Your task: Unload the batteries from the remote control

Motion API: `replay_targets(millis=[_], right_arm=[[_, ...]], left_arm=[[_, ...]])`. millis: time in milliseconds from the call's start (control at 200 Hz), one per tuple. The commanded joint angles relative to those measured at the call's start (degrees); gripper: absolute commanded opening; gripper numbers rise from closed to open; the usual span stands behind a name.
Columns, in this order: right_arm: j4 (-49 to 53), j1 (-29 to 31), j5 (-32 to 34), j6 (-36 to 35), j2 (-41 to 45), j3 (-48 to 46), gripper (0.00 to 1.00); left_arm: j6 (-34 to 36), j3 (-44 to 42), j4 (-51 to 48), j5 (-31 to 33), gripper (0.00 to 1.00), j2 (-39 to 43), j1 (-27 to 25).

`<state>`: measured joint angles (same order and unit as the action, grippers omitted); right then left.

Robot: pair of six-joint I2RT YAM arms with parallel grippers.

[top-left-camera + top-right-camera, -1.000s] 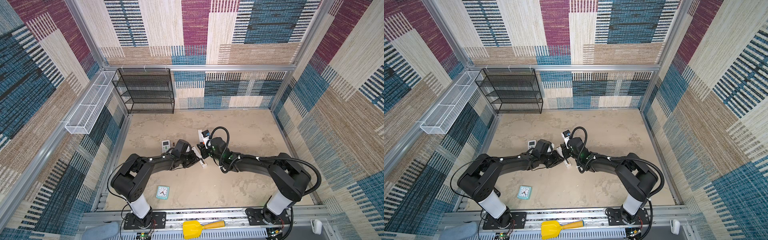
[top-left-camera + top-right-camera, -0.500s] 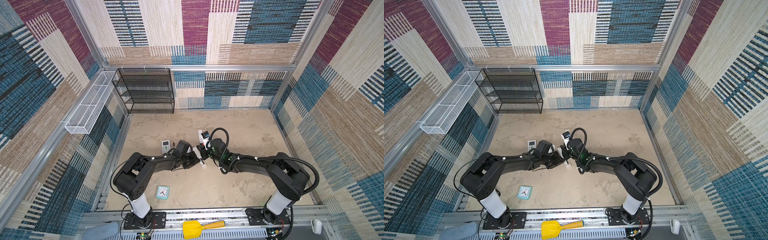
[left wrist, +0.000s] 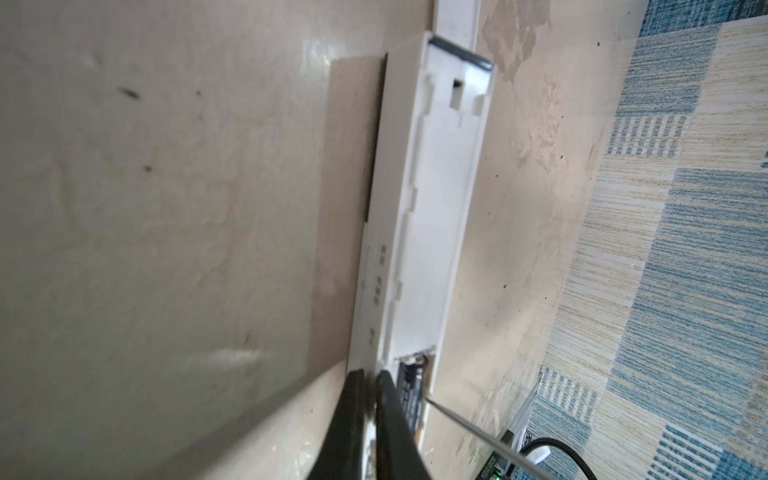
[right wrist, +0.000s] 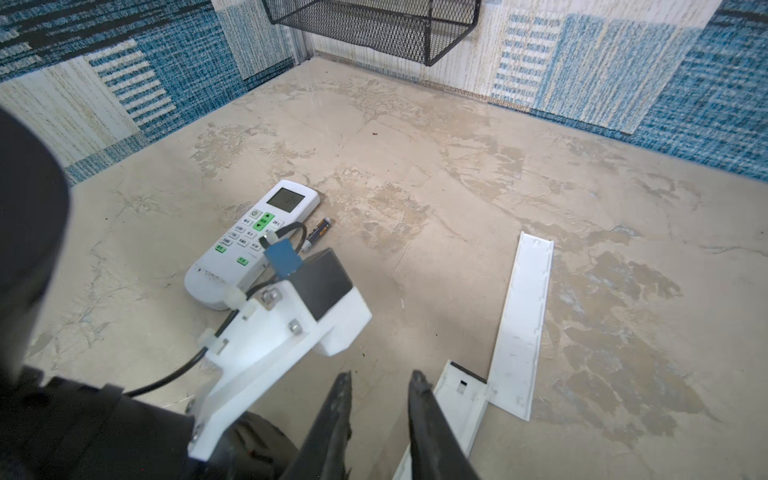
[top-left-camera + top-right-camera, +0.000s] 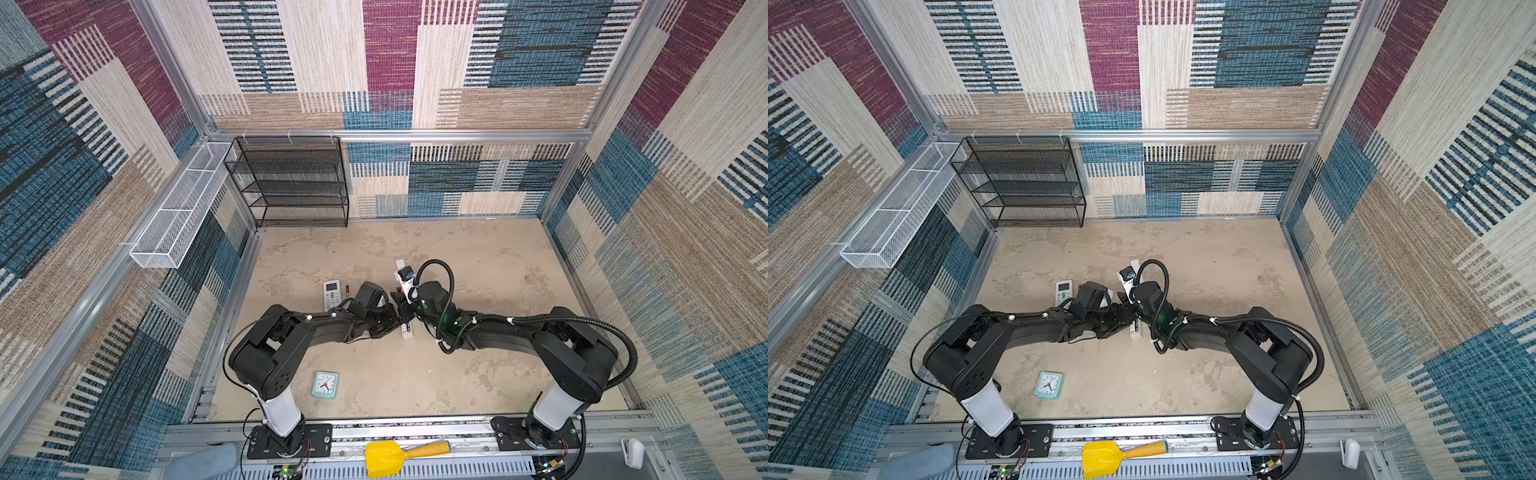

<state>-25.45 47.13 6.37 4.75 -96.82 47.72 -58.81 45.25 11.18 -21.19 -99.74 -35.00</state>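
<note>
Both arms meet low over the middle of the beige mottled tabletop point(image 5: 478, 291). Under them lies a long narrow white plastic remote control point(image 3: 432, 208), back side up with its battery bay uncovered. Its long white plastic cover strip point(image 4: 525, 328) lies flat on the table just at the remote's far end. One dark battery in the bay point(image 3: 409, 388) sits at the end nearest the left wrist camera; the rest of the bay shows bare white. The left gripper point(image 3: 370, 374) has its black jaws drawn almost together, with only a sliver between them. Its tips are at the bay's edge, right beside that battery, but I cannot tell whether they pinch the remote's side wall. A thin grey straight rod point(image 3: 473, 428) points in at the same battery from the right arm's side; its origin is out of frame. The right gripper point(image 4: 381, 374) stands narrowly parted, with bare table showing between its fingers point(image 4: 424, 415), just beside the long remote's other end. A second dark battery with a golden end point(image 4: 319, 230) lies loose on the table, just beside a shorter white remote with green buttons point(image 4: 253, 241); both are near the left arm in a top view. Well apart sit a teal square clock point(image 5: 325, 384) and a black mesh shelf rack point(image 5: 291, 183).
</note>
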Motion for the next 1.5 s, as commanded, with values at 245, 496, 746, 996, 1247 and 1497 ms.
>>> replay_targets(millis=[245,496,746,996,1247,1497], right_arm=[[2.7,0.3,4.8,2.9,-1.6,0.3,0.0],[3.5,0.3,7.7,1.8,-2.4,-0.1,0.0],[1.1,0.3,7.6,2.2,-2.0,-2.1,0.0],[-6.7,0.2,2.9,2.6,-1.0,-6.4,0.0],[-9.8,0.2,2.5,3.4,1.1,-8.8,0.0],[-10.0,-0.5,3.6,6.7,4.6,-9.5,0.0]], left_arm=[[-2.2,0.3,-0.8,2.2,0.07,0.3,-1.5],[-2.8,0.6,-0.8,2.9,0.04,1.5,-2.2],[-2.9,0.7,-0.8,3.4,0.08,3.0,-2.3],[-2.9,-0.1,-0.9,4.0,0.15,4.2,-2.4],[-2.4,-1.1,-0.8,3.2,0.21,4.9,-2.8],[4.7,1.8,-9.4,6.3,0.28,7.4,-4.6]])
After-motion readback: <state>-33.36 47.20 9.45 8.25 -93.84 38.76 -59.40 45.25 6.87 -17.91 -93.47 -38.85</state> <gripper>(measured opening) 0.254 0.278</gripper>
